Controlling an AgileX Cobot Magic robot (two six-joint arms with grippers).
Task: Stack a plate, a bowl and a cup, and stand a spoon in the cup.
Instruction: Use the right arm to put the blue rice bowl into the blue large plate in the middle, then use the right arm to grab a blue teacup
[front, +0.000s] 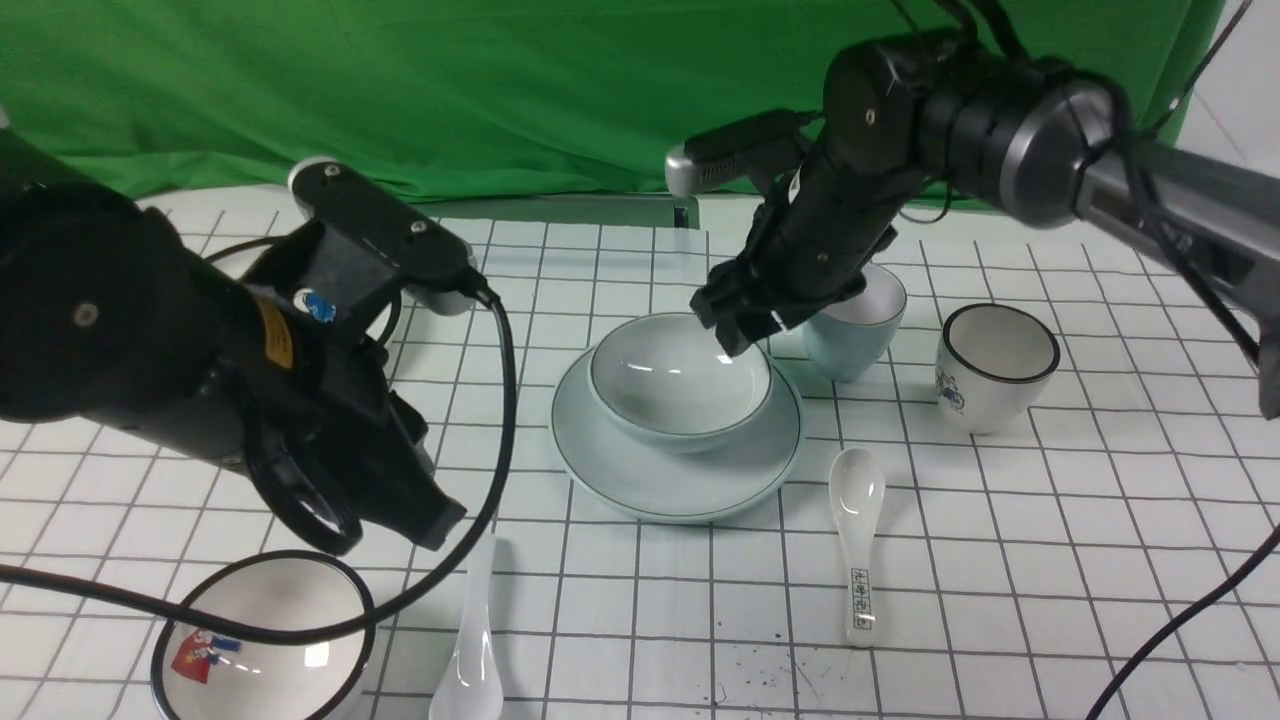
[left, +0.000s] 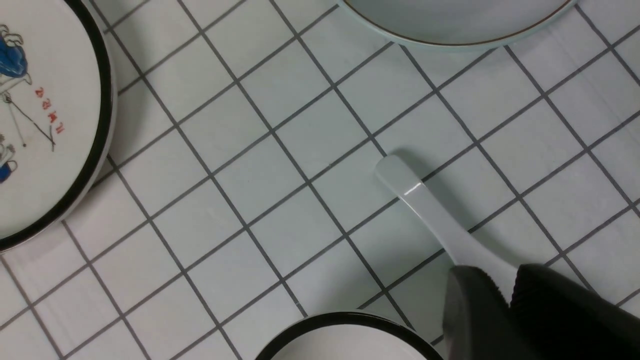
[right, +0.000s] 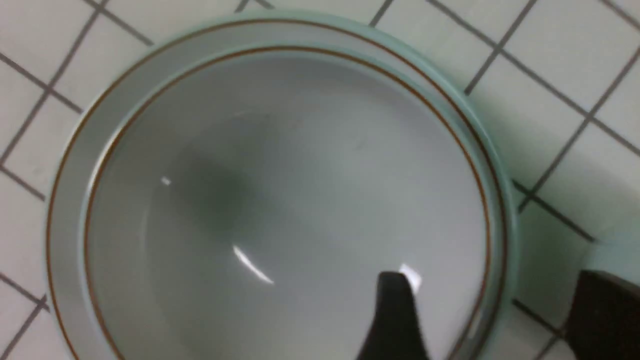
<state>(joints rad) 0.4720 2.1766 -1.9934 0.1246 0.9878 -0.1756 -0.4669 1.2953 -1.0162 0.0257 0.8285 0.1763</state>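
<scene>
Pale-green bowl (front: 682, 380) sits inside the plate's rim (front: 690, 505).

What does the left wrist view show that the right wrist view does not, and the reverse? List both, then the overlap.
Only the left wrist view: the plain white spoon, a black-rimmed plate with drawn figures and part of another black-rimmed dish.

Only the right wrist view: the pale blue-green bowl sitting on the plate, and part of the pale blue-green cup.

Both: the pale blue-green plate and the grid-patterned table surface.
</scene>
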